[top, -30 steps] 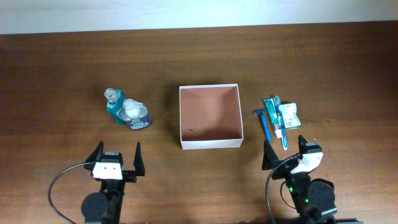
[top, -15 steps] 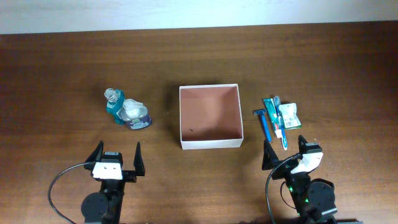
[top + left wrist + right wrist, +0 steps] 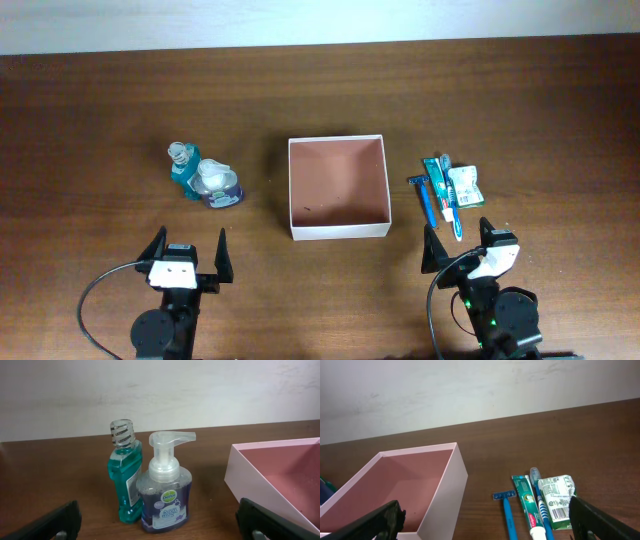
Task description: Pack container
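Note:
The container (image 3: pixel 338 229) is a square shallow box with white walls and a brownish-pink floor, mid-table, with nothing in it; it also shows in the left wrist view (image 3: pixel 250 480) and the right wrist view (image 3: pixel 454 485). A teal mouthwash bottle (image 3: pixel 181 167) and a purple foam soap pump (image 3: pixel 217 184) stand left of it, also in the left wrist view (image 3: pixel 124 480) (image 3: pixel 164 495). A blue razor (image 3: pixel 423 197), toothpaste tube (image 3: pixel 440 185), toothbrush (image 3: pixel 452 200) and small green-white packet (image 3: pixel 465 186) lie right of it. My left gripper (image 3: pixel 187 256) and right gripper (image 3: pixel 458 245) are open and empty near the front edge.
The dark wooden table (image 3: pixel 100 120) runs back to a white wall (image 3: pixel 300 20). Black cables loop beside both arm bases at the front edge.

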